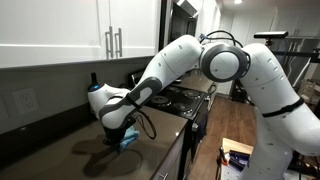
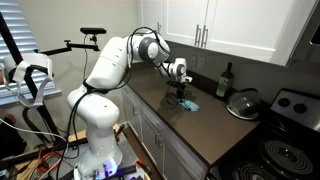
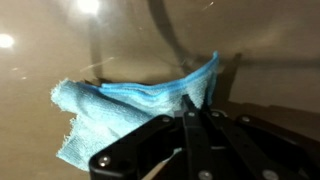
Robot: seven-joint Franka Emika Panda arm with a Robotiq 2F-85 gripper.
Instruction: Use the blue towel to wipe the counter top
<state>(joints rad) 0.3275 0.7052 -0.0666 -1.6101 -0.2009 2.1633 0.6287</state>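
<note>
Wrist view: gripper [image 3: 191,104] pinches the blue towel [image 3: 120,105] tight | towel sits bunched up on the dark counter top [image 3: 260,40] | wiping looks barely started; most of the counter seems left to wipe.

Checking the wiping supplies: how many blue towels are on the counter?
1. The blue towel lies on the counter, its raised fold pinched by the pincer. The arm may hide more.

A home kitchen, seen from beside the counter.
White wall cabinets [image 2: 235,25] with slim metal handles [image 1: 113,43] hang over a dark brown countertop [image 2: 190,135]; a black coil-burner stove [image 2: 285,152] adjoins it, and a dark green glass bottle [image 2: 225,80] stands by the wall.
</note>
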